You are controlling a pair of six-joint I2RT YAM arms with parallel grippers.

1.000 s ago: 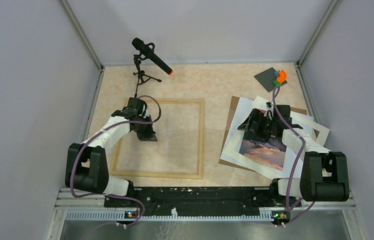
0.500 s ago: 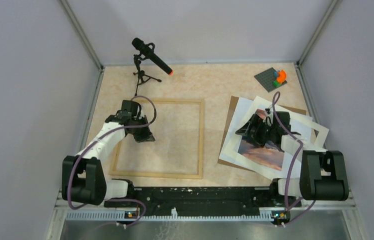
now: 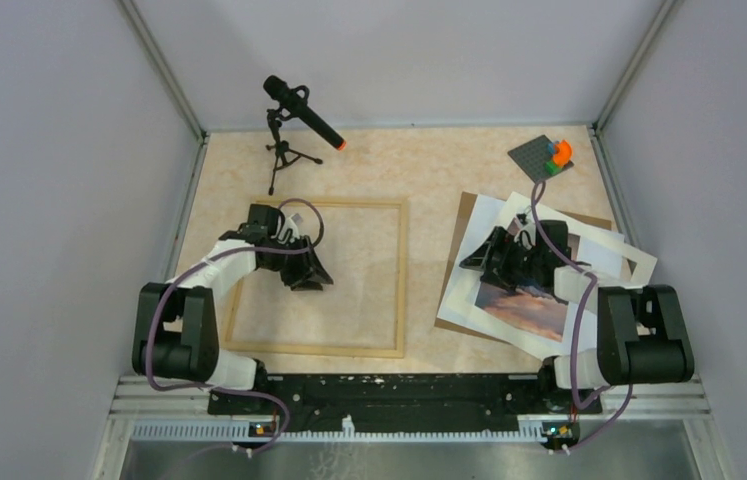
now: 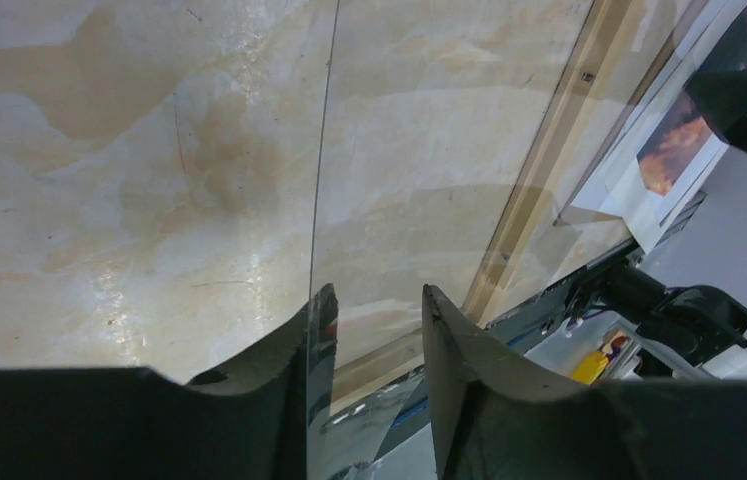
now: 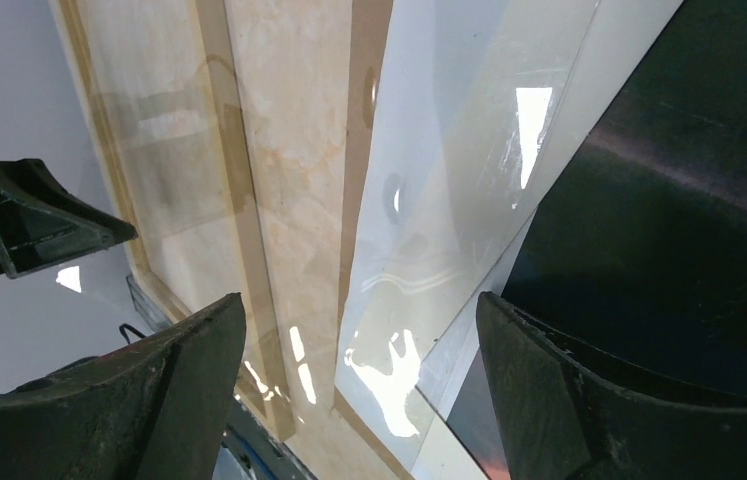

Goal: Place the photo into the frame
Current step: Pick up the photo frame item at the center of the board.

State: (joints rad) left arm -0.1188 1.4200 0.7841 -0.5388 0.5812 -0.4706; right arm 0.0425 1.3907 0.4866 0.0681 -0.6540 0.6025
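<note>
photo (image 3: 524, 308) | flat, skewed, long axis roughly far-near | frame (image 3: 404, 280) | flat, square-on

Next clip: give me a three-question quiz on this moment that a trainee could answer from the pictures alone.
1. True or false: the white paper photo printed with a sunset landscape already lies inside the large rectangular frame of light wooden strips.
2. The left end effector hovers over: A) the photo; B) the area enclosed by the frame; C) the space beyond the frame's far strip.
3. Fill in: the jaws of the right end effector stand ____, gripping nothing.
Key: 1 false; 2 B; 3 open.
</note>
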